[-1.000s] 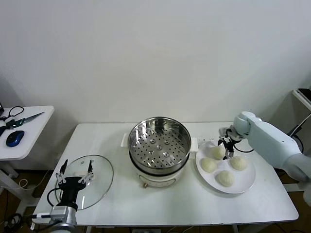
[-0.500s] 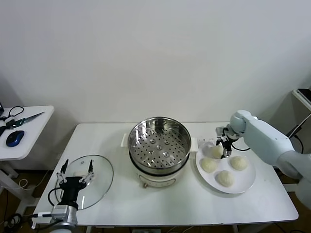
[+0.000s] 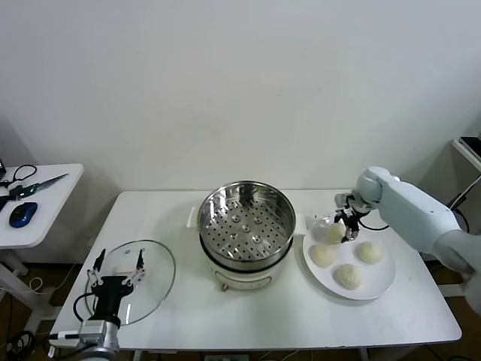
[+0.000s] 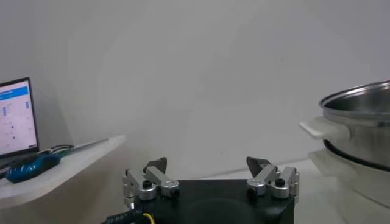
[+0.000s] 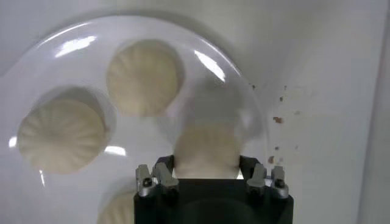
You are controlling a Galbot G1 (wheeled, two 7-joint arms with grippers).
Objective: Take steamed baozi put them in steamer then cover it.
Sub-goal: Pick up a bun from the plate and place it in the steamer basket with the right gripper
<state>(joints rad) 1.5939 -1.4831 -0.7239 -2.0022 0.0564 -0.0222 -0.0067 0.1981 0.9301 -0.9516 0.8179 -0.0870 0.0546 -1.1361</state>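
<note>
Right gripper (image 3: 346, 223) has clamped onto one bun (image 3: 329, 232) over the plate (image 3: 376, 286), right of frame. Left gripper (image 3: 115, 268) sits wide open at lower left over the lid (image 3: 158, 282).

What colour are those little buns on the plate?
Creamy white, with fine pleats radiating from the top of each bun; the right wrist view shows it best.

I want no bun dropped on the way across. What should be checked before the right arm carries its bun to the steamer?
1. Right pincer shut on a baozi: ok.
2. Bun clear of the plate: cannot tell.
3. Steamer uncovered, tray bare: ok.
4. Glass lid lies aside on the table: ok.
5. Left pincer open, parked over the lid, off the path: ok.
6. Three buns left on the plate: ok.
</note>
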